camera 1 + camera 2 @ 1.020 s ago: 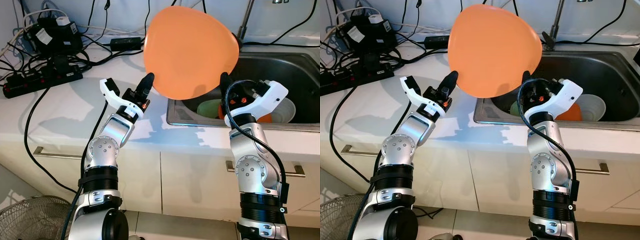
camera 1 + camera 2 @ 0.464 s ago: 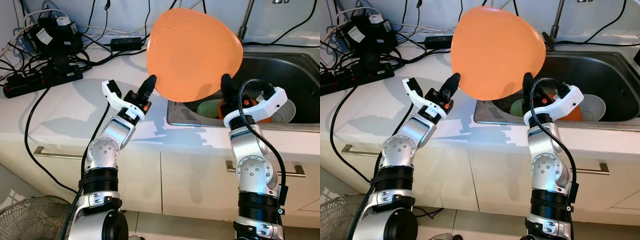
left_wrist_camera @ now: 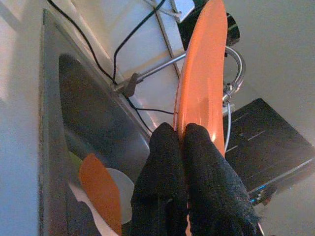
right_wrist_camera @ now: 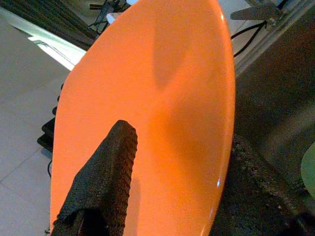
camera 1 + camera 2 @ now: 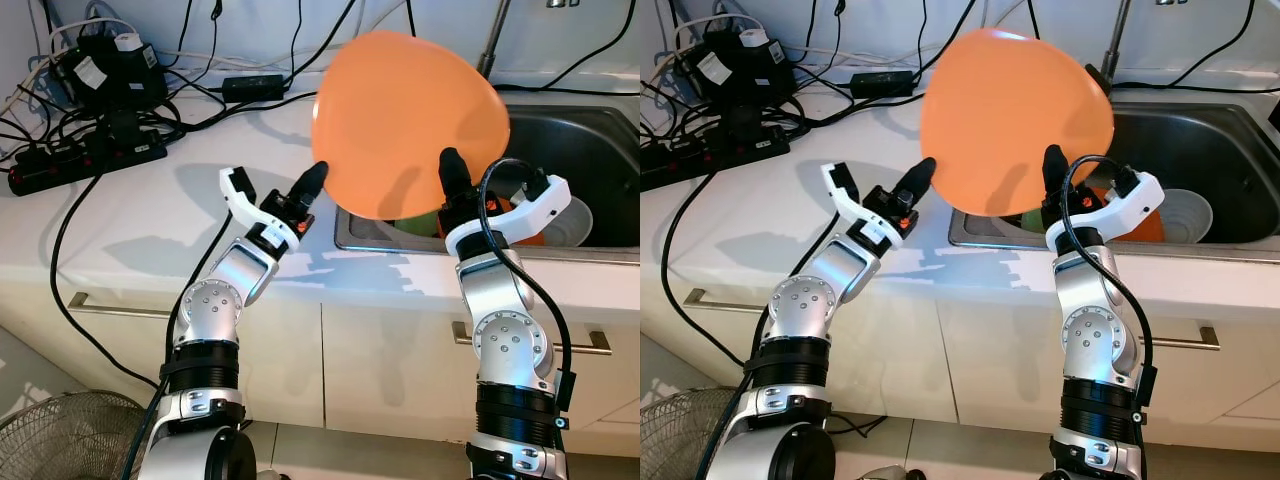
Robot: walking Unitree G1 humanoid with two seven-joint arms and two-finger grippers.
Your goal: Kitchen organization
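Above the counter edge, by the sink's left rim, the orange plate is held up on edge between both arms. Left gripper pinches the plate's left rim, fingers pressed together on it. Right gripper is open around the lower right rim, one finger across the plate's face, the other behind. Green bowl, white bowl and another orange dish sit in the sink. Power strip with cables at the back left.

Both arms raised forward; left tool pinched closed; right tool open, wrist upturned.
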